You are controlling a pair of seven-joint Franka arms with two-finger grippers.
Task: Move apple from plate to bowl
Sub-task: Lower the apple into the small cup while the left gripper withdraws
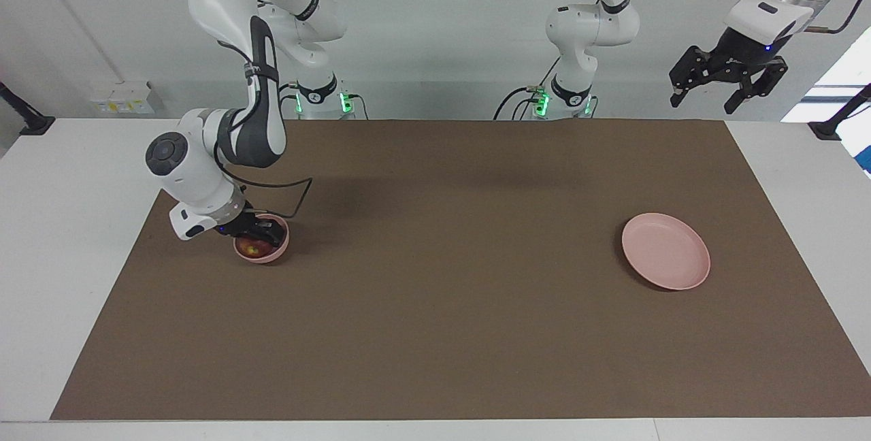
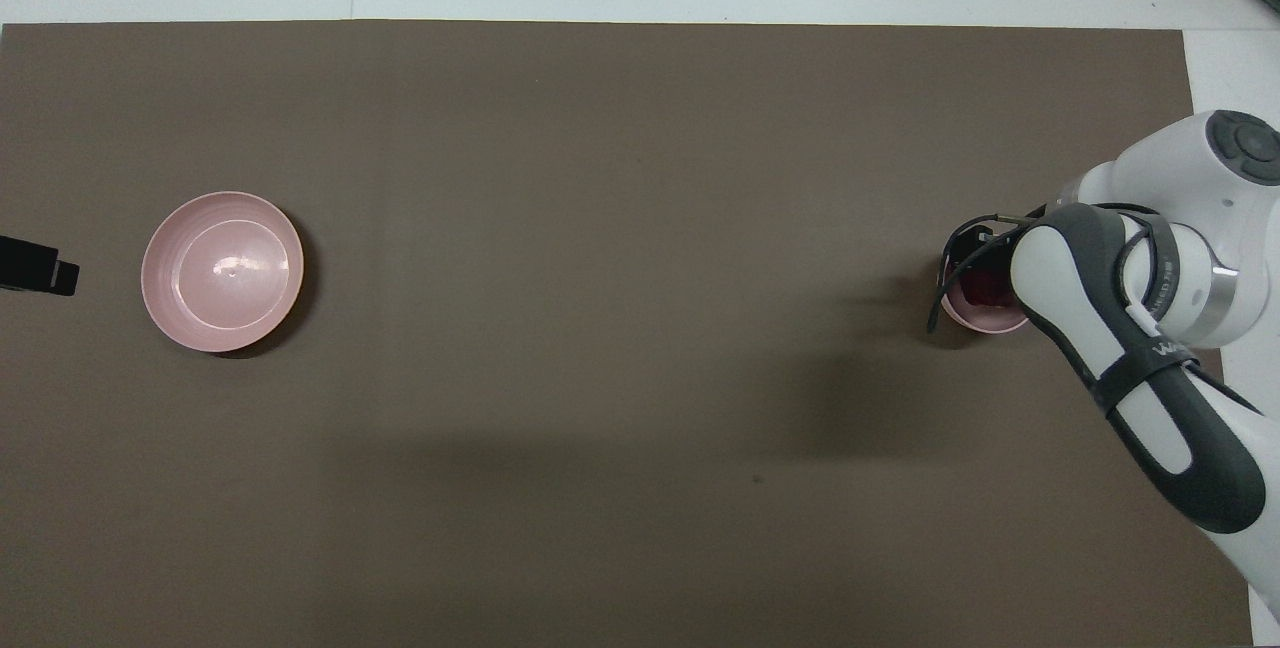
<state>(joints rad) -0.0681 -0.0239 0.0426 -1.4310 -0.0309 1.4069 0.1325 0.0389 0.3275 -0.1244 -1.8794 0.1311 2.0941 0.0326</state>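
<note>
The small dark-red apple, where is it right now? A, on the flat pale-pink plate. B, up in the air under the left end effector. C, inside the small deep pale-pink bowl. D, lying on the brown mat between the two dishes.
C: the small dark-red apple sits inside the small deep pale-pink bowl, under the right end effector, while the flat pale-pink plate holds nothing.
</note>
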